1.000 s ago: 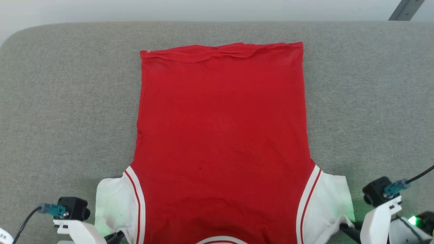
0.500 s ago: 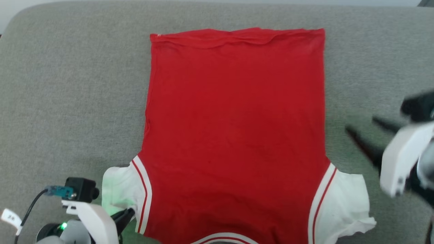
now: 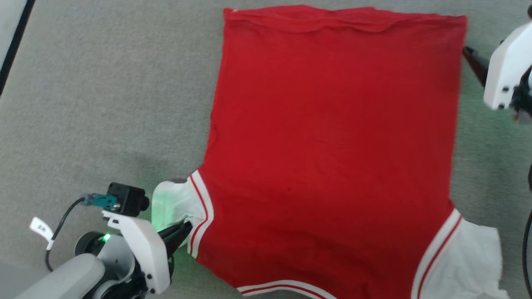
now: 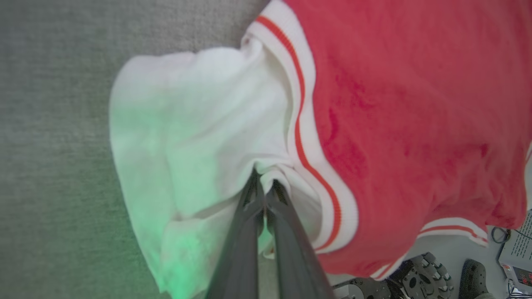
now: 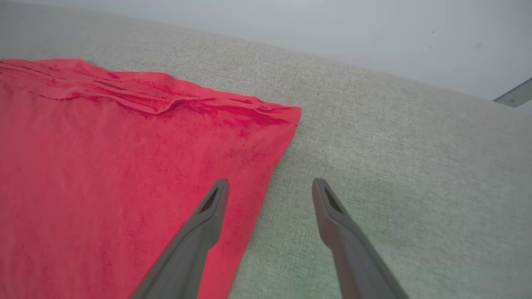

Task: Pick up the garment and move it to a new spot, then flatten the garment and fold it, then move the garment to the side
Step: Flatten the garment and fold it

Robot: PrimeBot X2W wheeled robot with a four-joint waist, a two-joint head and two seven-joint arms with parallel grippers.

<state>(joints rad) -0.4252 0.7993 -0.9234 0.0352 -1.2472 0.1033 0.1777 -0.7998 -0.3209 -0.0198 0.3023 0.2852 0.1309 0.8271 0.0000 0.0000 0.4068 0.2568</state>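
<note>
The garment [image 3: 332, 137], a red jersey with white sleeves and striped trim, lies spread on the grey surface, plain side up. My left gripper [image 3: 185, 229] at the lower left is shut on the near-left white sleeve. In the left wrist view its fingers [image 4: 262, 182] pinch a fold of that white cloth beside the striped trim of the garment [image 4: 395, 104]. My right gripper [image 3: 470, 57] hovers open at the garment's far right corner. In the right wrist view the right gripper [image 5: 270, 182] straddles the garment's [image 5: 104, 158] right edge just short of that corner, holding nothing.
The grey padded surface [image 3: 104, 104] extends wide to the left of the garment; its edge with a dark strip [image 3: 12, 45] shows at the upper left. Beyond its near edge are the floor and the robot's base [image 4: 415, 274]. A pale wall [image 5: 332, 29] rises behind.
My right gripper has let go of the near-right white sleeve, opened, and travelled up to the garment's far right corner. The head camera has shifted. The left gripper keeps its hold.
</note>
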